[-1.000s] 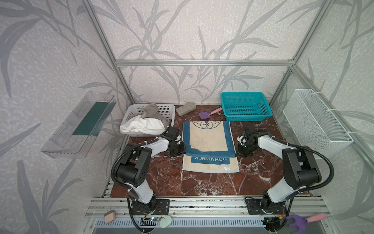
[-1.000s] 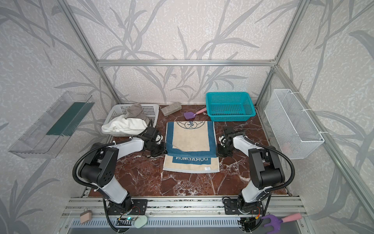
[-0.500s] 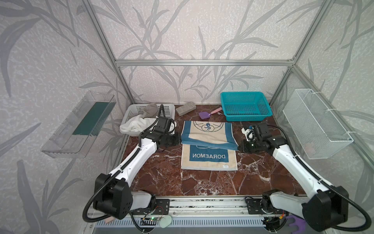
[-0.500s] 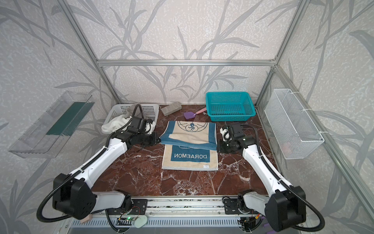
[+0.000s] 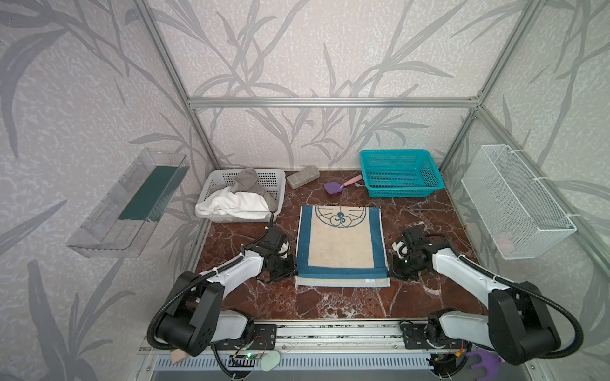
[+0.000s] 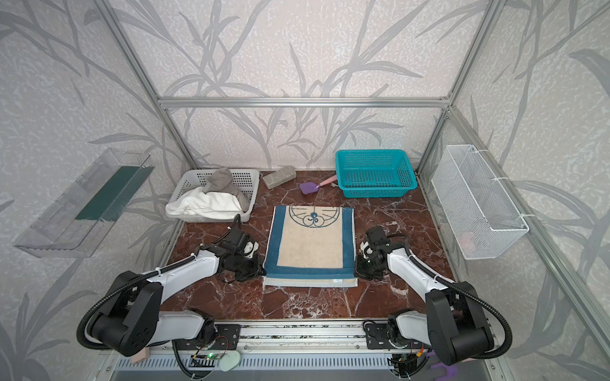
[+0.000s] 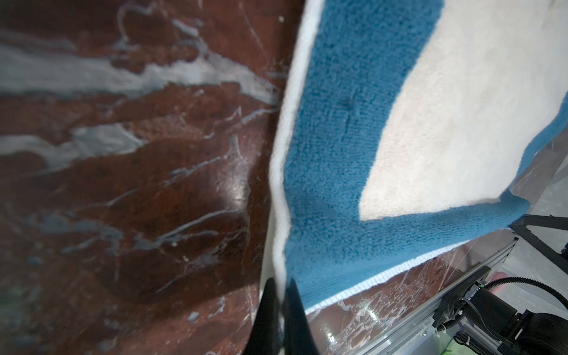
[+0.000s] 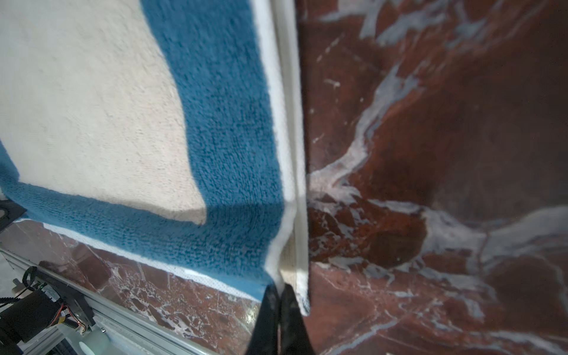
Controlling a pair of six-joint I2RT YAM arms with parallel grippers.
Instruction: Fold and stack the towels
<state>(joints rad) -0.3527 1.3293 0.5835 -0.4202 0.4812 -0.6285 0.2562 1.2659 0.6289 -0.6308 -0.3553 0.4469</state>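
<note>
1. Find the blue-bordered beige terry towel with cartoon outline folded double, flat on the red marble tabletop, between both arms
2. Note left gripper clamped on its near-left top-layer corner, right gripper clamped on the near-right one
3. Expect release next, with cloth lying inward of each gripper, long axis near-to-far, neither arm nearer
4. Leave plain white towel and grey-taupe towel heaped in the white slotted basket
</note>
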